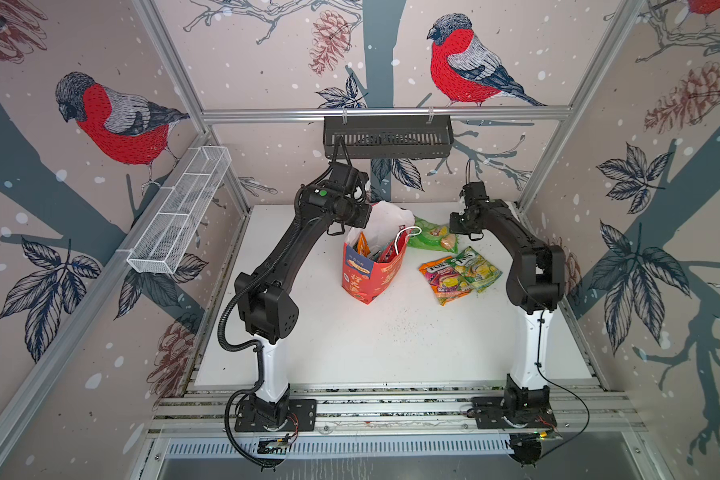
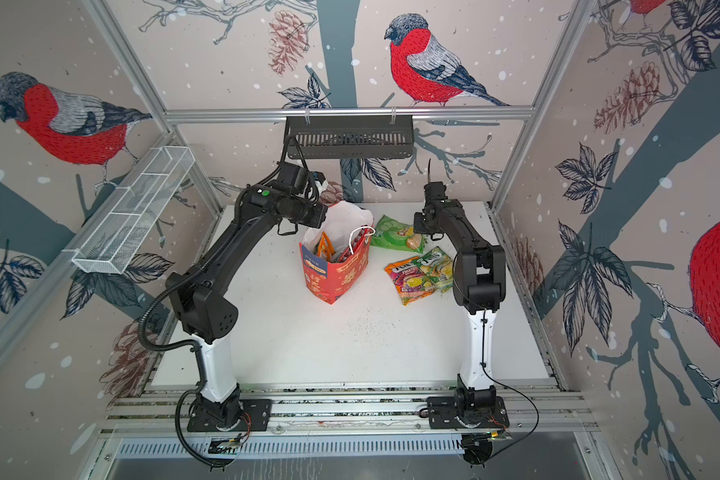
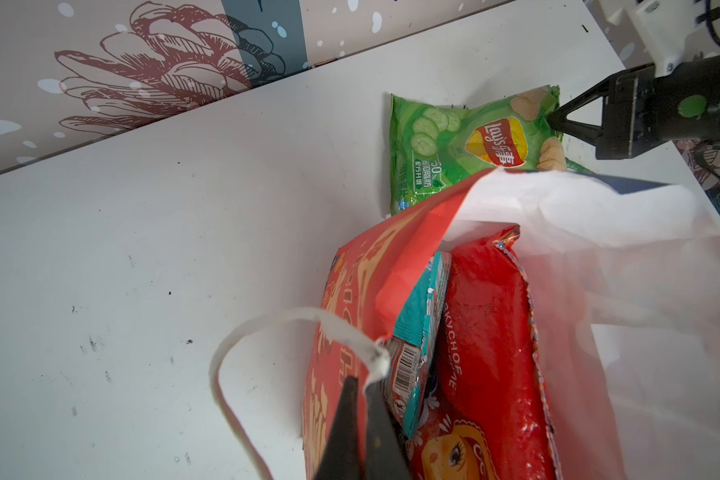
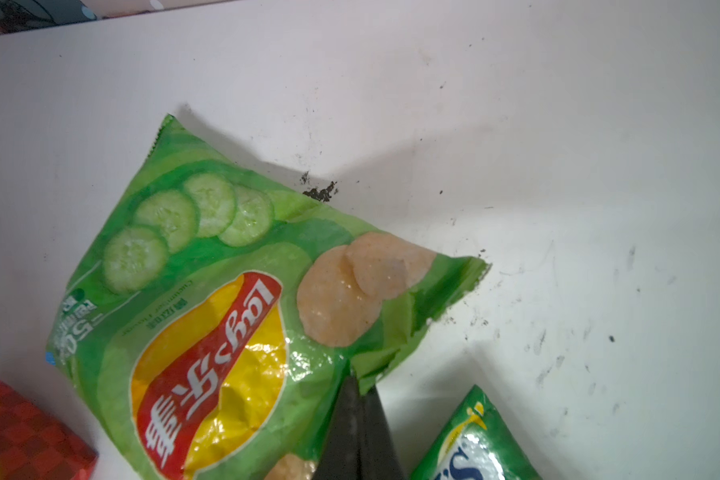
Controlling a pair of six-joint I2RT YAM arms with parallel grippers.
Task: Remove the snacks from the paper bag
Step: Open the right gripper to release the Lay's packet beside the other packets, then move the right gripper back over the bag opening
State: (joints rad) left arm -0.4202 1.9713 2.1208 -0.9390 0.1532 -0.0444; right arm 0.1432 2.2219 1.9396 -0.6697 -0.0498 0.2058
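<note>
Near you, in front of the paper bag (image 1: 371,274), the white table (image 1: 350,345) has small dark specks on it. Just to the right of the paper bag lie two candy packs. One is the orange Fox's pack (image 1: 439,278) and one is the green Fox's pack (image 1: 479,270), and they overlap. The paper bag stands up on the table with its mouth open. Inside it you can see the big red packet (image 3: 487,332) with a cartoon face. A small teal packet (image 3: 420,316) with a barcode is pressed against it. In a top view an orange pack (image 1: 361,245) pokes up at the left end of the paper bag. Your left pincer (image 3: 362,384) is at the rim of the paper bag. Its jaws are closed tight and they pinch the paper rim beside the white cord handle (image 3: 267,328), which loops down outside the paper bag. Behind the paper bag and a bit to the right is the green chip bag (image 1: 429,237), close to it. Your right pincer (image 4: 360,384) is closed tight too, and it nips a corner edge of the green chip bag. Far behind the paper bag, a black shelf (image 1: 387,137) hangs on the back wall.
</note>
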